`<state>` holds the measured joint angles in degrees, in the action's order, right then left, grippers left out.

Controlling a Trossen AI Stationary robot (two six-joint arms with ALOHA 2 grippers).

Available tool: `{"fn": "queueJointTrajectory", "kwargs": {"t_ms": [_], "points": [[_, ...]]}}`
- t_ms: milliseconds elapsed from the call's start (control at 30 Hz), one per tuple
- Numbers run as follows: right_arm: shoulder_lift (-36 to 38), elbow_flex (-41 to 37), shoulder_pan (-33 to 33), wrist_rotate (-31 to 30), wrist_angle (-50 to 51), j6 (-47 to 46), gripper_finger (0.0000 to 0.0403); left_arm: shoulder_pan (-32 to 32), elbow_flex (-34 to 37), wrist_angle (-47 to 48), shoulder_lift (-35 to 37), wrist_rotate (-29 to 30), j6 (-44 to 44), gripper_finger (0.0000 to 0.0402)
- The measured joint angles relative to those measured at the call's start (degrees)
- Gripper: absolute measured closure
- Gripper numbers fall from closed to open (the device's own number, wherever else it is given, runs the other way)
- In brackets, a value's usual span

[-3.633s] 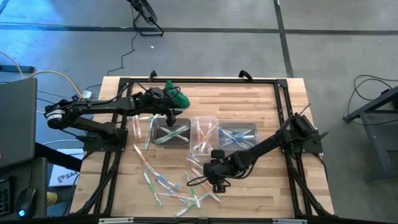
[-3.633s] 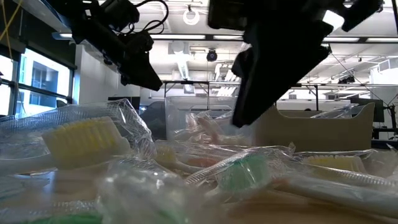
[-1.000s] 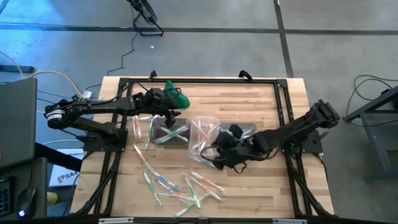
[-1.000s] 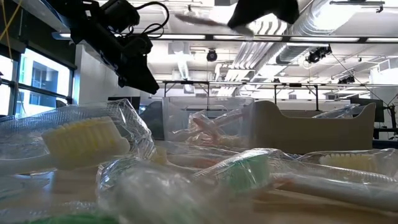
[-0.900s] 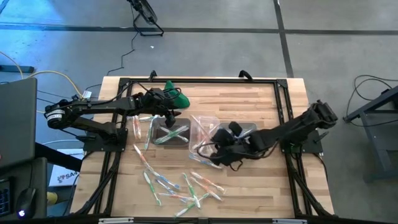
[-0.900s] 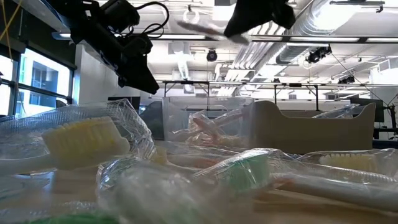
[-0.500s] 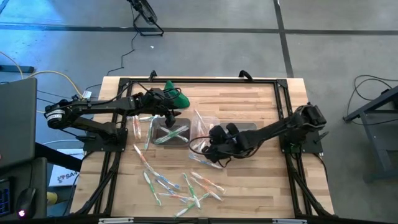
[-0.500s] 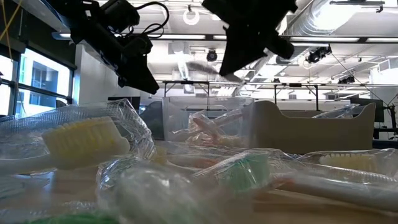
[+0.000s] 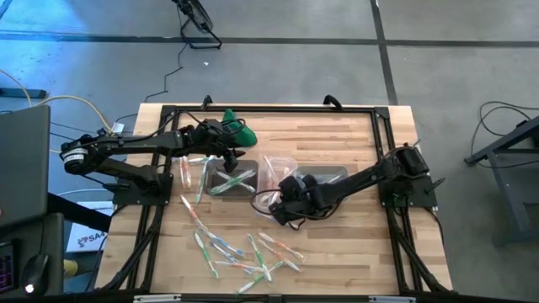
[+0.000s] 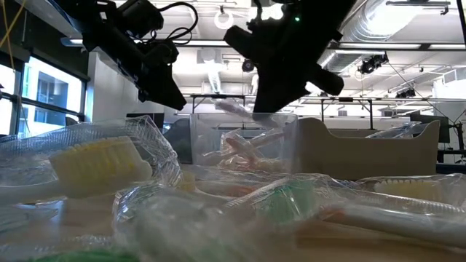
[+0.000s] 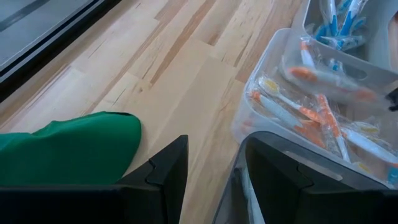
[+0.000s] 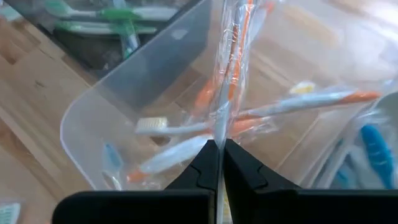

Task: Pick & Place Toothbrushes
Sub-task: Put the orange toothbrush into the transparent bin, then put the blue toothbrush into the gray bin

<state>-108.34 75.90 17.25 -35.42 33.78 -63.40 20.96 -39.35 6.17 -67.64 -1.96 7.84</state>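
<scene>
The right gripper point(image 12: 216, 149), fingers pinched on a wrapped orange toothbrush point(image 12: 231, 56) hanging above the middle tub point(image 12: 112, 106), risks dropping it across the rim if it releases off-centre.

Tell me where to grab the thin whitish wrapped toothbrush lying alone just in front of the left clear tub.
Take that toothbrush at mid-handle from straight above, end effector fingers spanning its narrow width: it lies flat on the wooden table, apart from the pile.
</scene>
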Motion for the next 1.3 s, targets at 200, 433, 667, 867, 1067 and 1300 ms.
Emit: {"fn": "queueJointTrajectory", "kwargs": {"t_ms": [200, 433, 667, 867, 1067, 1300], "points": [[-0.4, 0.0, -0.1, 1.5, 0.3, 0.5, 0.0395, 0.0, 0.0, 0.0, 0.0, 0.0, 0.0, 0.0246], [-0.4, 0.0, 0.0, 1.2, 0.3, 0.6, 0.0345, 0.0, 0.0, 0.0, 0.0, 0.0, 0.0, 0.0246], [-0.1, 0.0, 0.0, 1.1, 0.3, 2.1, 0.0304, 0.0, 0.0, 0.0, 0.0, 0.0, 0.0, 0.0246], [3.0, 0.0, 0.0, 1.8, -0.4, 7.4, 0.0316, 0.0, 0.0, 0.0, 0.0, 0.0, 0.0, 0.0246], [6.8, 0.0, 0.4, 8.3, -2.0, 17.9, 0.0337, 0.0, 0.0, 0.1, 0.0, 0.0, 0.0, 0.0246], [9.1, 0.0, 0.9, 22.8, -3.3, 27.4, 0.0345, 0.0, 0.0, 0.4, 0.0, 0.0, 0.0, 0.0246]]}}
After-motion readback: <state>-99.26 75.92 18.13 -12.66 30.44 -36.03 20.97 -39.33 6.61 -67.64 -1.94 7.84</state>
